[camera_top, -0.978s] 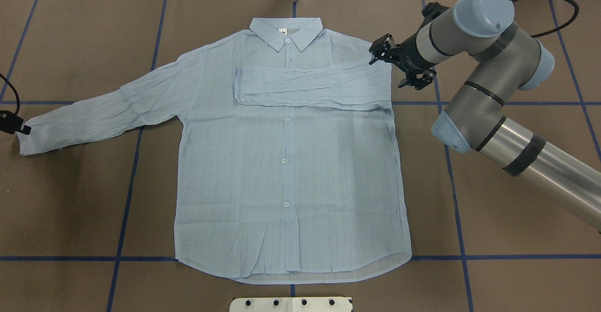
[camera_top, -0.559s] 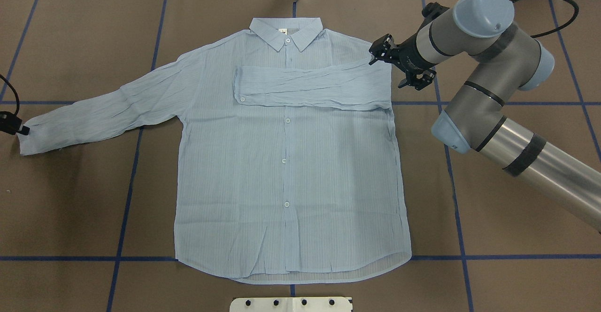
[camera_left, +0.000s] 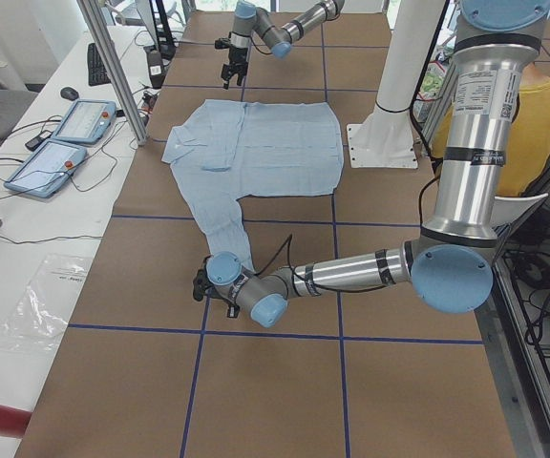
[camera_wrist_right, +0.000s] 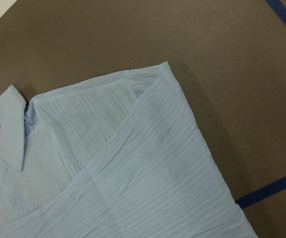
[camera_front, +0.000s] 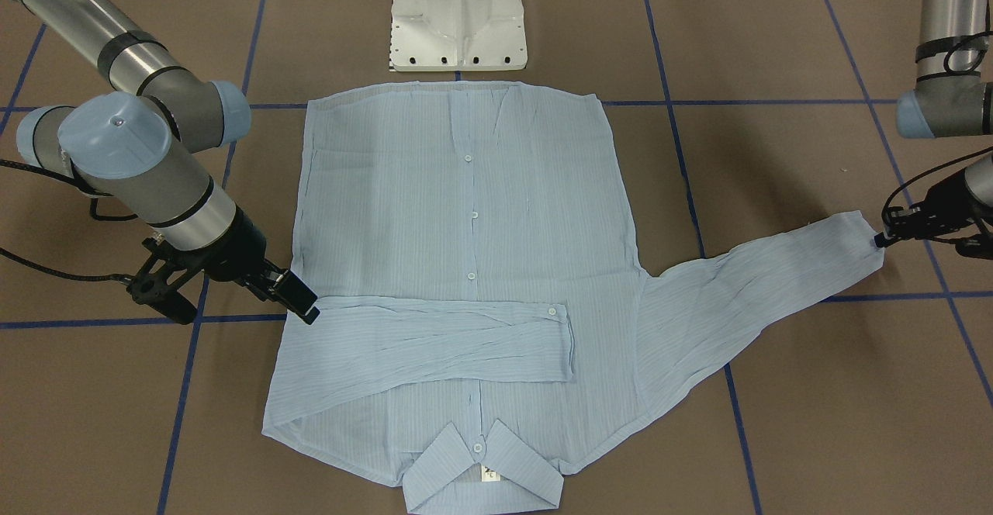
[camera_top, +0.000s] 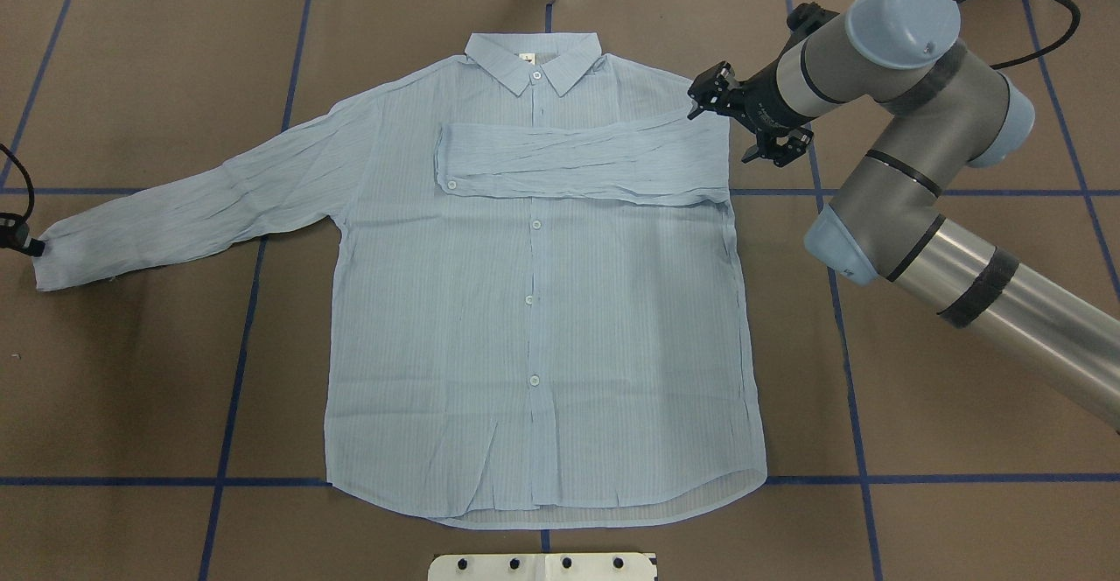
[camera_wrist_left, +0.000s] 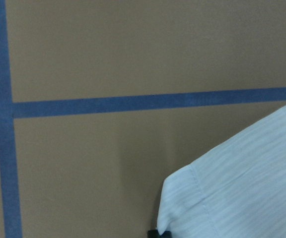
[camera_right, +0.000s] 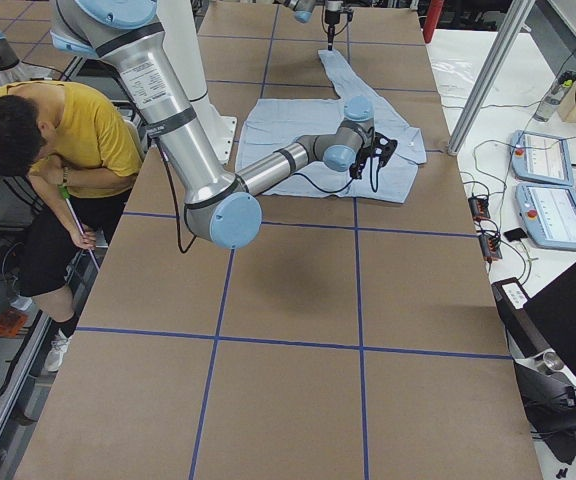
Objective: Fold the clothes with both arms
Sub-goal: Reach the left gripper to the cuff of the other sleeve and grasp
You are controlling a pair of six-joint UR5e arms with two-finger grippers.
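The brown bench [camera_top: 131, 388] is carrying a light blue shirt [camera_top: 534, 318], which is lying flat and buttoned, front up, with its collar [camera_top: 534, 60] pointing away from the robot's base. The right arm [camera_top: 901, 152] is reaching in at the shoulder just beside the collar, while the left arm [camera_left: 466, 143] is stretching low along the bench, far out from the collar. The folded sleeve [camera_top: 577, 161] is lying across the chest just below the collar. The outstretched sleeve [camera_top: 192, 213] is running flat, well away from the collar. The right pincer [camera_top: 731, 130] is hovering spread and holding nothing at that near shoulder. The left pincer [camera_front: 883, 240] is looking pressed together on the end edge of the far cuff [camera_front: 857, 243], though its tips are barely showing. The cloth is looking thin, light and limp, so it is likely going to sag, wrinkle and drag across the bench rather than keep any shape. Pinching the doubled edges should be gripping best: the cuff, the shoulder seam beside the collar and the hem corners farthest from the collar, while keeping off the small buttons [camera_top: 536, 225].
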